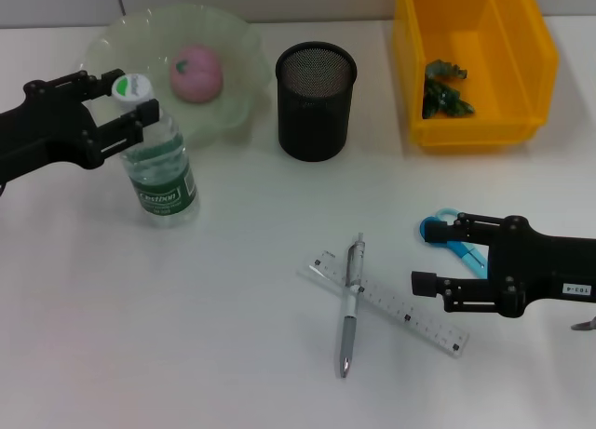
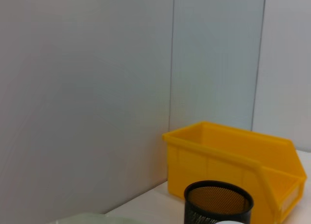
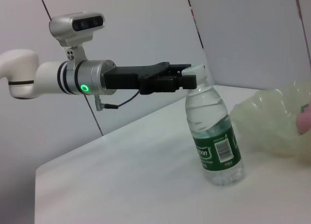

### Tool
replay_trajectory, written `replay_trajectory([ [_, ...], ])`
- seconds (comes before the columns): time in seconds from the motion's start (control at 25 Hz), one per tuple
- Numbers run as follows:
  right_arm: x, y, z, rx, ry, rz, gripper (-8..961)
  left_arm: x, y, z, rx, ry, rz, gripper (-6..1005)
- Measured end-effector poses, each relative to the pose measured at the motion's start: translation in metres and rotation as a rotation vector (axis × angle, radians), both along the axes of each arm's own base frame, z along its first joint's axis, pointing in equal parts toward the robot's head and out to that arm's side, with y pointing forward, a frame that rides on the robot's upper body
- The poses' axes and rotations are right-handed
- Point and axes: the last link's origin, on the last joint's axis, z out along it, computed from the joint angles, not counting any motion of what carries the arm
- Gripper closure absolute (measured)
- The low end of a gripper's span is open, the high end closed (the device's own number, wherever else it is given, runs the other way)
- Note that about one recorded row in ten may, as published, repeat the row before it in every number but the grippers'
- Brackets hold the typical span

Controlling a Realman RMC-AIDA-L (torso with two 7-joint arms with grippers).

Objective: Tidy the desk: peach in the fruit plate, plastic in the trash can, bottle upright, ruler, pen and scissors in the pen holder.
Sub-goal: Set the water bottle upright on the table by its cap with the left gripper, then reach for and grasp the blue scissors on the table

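Left gripper (image 1: 128,101): its black fingers stand on either side of the neck of the clear plastic water bottle (image 1: 160,159), just under the white cap; from the right wrist view they look closed on it, though contact is hard to confirm.
Bottle: upright on the white desk (image 1: 233,308), green label facing the head camera, directly under this gripper.
Behind the left gripper: the pale green translucent fruit plate (image 1: 233,47) touches or nearly touches the bottle, with the pink peach (image 1: 196,73) lying in it.
Right of the left gripper: the black mesh pen holder (image 1: 316,100) stands apart from the bottle, the fruit plate between them.
Right gripper (image 1: 436,257): low over the desk, jaws spread wide, holding nothing.
Between its fingers: the blue-handled scissors (image 1: 449,235) lie partly hidden under the arm.
Left of the right gripper: the clear plastic ruler (image 1: 410,313) lies flat, one end near the lower finger; the grey and white pen (image 1: 350,303) lies across it.
Beyond the right gripper: the yellow plastic bin (image 1: 470,61) holds the crumpled green plastic (image 1: 445,87).
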Motion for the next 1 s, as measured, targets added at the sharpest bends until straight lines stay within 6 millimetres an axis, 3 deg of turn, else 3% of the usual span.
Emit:
replay_trajectory([
  [0.16,0.001,0.000,0.000,-0.001,0.001,-0.004,181,0.003,-0.001,0.003,0.001,-0.020,-0.020,437],
  [0.36,0.001,-0.001,0.000,-0.001,0.001,-0.006,184,0.005,-0.002,0.006,0.012,-0.029,-0.034,226],
  [0.48,0.002,-0.001,0.000,0.000,0.002,-0.007,186,0.006,-0.005,0.016,0.036,-0.057,-0.056,189],
  [0.6,0.001,-0.001,0.001,0.003,0.003,-0.006,187,0.006,-0.005,0.016,0.036,-0.057,-0.056,189],
  [0.76,0.001,0.000,0.002,0.005,0.003,-0.002,190,0.009,-0.011,0.032,0.077,-0.104,-0.098,189],
  [1.0,-0.003,0.000,0.005,0.003,0.027,-0.004,193,0.015,-0.034,0.048,0.130,-0.201,-0.207,189],
])
